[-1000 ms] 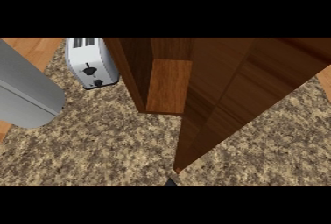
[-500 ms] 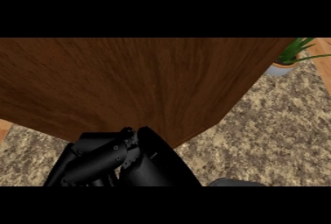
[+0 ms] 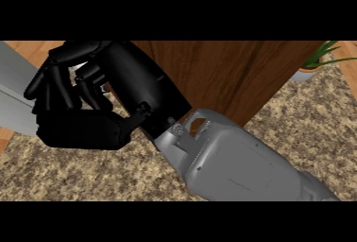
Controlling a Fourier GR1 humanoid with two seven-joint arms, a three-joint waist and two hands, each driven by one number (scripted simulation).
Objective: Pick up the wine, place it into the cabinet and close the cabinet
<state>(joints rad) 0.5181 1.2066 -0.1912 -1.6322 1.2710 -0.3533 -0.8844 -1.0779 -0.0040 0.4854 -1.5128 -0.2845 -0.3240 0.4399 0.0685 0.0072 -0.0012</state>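
My right hand fills the left half of the head view, and its grey forearm comes in from the lower right. The fingers are clearly bent, with the thumb below them; nothing shows between them. The hand lies against the left part of the brown wooden cabinet door, which spans the upper middle. No wine bottle shows anywhere, and the cabinet's inside is hidden. My left hand is out of sight.
The speckled stone counter spreads below and to the right. A potted green plant stands at the upper right. A grey object shows at the left edge, behind the fingers.
A second ago the door stood open with a toaster in sight. Since then the door has come to fill the upper view, and my right hand has risen from the bottom edge across its left part.
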